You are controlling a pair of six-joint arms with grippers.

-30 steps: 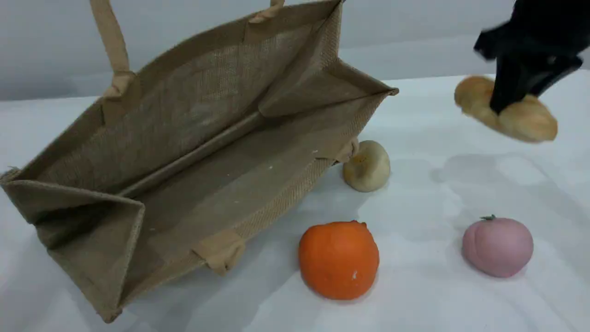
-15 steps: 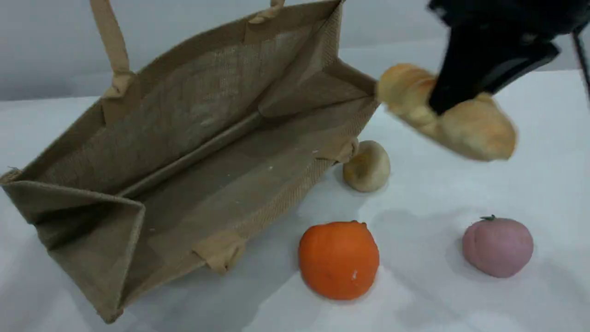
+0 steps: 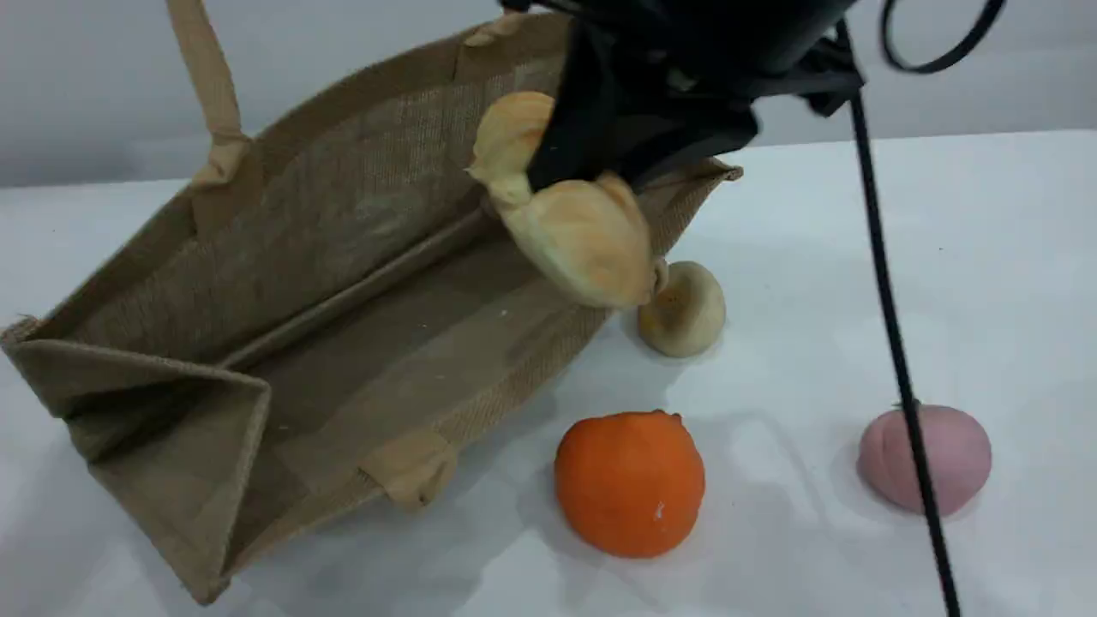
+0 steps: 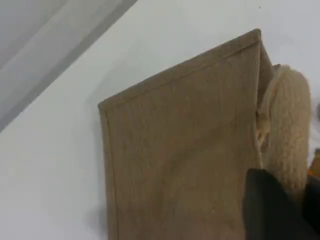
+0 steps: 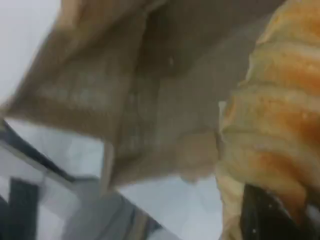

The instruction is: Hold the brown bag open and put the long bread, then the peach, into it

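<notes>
The right gripper is clamped across the middle of the long bread, which hangs over the right end of the brown bag's open mouth. The loaf slants, upper end toward the far wall, lower end over the near rim. The left gripper is closed on a handle. The peach sits toward the desk's right edge.

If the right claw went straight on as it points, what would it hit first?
Probably the brown bag, inside it; the long bread in the right gripper leads. Depth unclear.
</notes>
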